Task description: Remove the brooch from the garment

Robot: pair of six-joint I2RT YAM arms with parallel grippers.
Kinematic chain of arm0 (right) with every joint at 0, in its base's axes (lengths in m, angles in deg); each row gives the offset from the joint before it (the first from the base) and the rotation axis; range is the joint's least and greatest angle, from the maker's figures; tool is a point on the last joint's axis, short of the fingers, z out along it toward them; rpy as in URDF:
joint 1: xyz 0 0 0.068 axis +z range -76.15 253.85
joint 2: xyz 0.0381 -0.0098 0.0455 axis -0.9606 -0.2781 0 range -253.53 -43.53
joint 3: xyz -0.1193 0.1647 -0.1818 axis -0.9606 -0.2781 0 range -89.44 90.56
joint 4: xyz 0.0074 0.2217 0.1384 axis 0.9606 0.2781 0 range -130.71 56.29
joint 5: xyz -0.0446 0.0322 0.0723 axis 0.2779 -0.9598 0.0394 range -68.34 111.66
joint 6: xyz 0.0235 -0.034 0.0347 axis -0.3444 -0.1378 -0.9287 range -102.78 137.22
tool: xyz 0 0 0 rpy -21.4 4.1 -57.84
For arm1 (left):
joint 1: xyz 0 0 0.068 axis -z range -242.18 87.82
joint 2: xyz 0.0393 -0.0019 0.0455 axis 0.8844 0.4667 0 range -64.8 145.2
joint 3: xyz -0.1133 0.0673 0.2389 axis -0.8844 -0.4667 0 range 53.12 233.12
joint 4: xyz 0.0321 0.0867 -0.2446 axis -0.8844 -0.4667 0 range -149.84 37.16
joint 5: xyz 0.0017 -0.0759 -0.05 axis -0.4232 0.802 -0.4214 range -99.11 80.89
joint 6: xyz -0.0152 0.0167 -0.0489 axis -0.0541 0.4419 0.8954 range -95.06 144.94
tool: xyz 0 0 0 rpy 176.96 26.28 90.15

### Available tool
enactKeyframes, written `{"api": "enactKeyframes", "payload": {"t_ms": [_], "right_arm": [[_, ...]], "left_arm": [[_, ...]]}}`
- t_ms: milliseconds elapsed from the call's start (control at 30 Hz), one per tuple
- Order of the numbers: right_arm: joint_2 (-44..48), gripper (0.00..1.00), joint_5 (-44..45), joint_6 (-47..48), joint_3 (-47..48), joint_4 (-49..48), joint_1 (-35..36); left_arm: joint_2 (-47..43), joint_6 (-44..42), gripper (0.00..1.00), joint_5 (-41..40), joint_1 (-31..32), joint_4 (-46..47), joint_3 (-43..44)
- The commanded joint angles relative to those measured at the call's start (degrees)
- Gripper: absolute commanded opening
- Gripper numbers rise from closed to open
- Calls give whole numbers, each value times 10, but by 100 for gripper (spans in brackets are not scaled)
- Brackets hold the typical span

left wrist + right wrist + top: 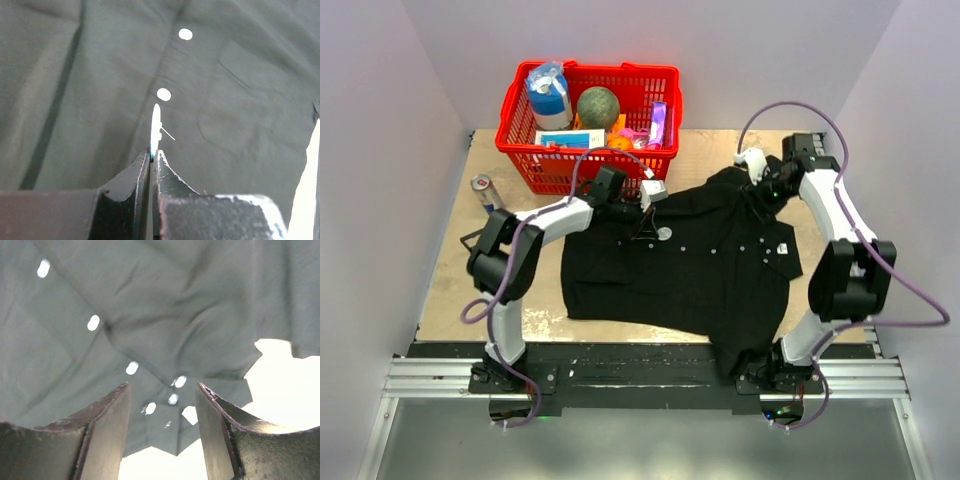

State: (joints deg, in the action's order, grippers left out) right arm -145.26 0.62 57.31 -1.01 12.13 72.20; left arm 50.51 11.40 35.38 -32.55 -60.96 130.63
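**A:** Where's the brooch point(155, 125)?

**B:** In the left gripper point(153, 154). The jaws are pinched almost together on the disc's lower rim. From the left wrist it shows edge-on, a thin pale sliver standing up from the fingertips. A fine pin juts off its side toward the lower right, and the tip looks free of cloth.

**A:** So it's off the garment point(700, 280)?

**B:** Off or very nearly, by my read. From overhead the brooch point(664, 234) is a small silver round just beside the left gripper point(645, 225), over the button line at mid-chest. I can't tell from above whether it is lifted clear or touching the fabric. The wrist view shows black cloth behind it and white buttons point(164, 94) further along, with no fabric tented on the pin.

**A:** Right gripper point(162, 386)?

**B:** Jaws wide apart with nothing between them. It hovers over the collar end of the garment, with cloth and a run of buttons below. It has no hold on the cloth that I can see.

**A:** What's left to do?

**B:** The unpinning looks done. My judgement is that what's left is to carry the brooch away from the garment and set it down on bare table point(450, 270). The garment lies spread out, with one corner hanging over the near edge.
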Motion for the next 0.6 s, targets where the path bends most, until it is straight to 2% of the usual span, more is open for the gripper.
{"api": "enactKeyframes", "payload": {"t_ms": [0,133,267,567], "right_arm": [[74,56,-15,85,-106,18,-3],[111,53,-9,99,-210,-2,-3],[123,51,3,99,-257,-21,-3],[65,47,41,82,-269,-64,-3]], "left_arm": [[-94,-78,0,17,-17,1,-48],[-120,-91,0,14,-39,-33,-77],[-157,-147,0,-11,-54,-71,-127],[-167,-175,0,-32,-90,-95,-177]]}}
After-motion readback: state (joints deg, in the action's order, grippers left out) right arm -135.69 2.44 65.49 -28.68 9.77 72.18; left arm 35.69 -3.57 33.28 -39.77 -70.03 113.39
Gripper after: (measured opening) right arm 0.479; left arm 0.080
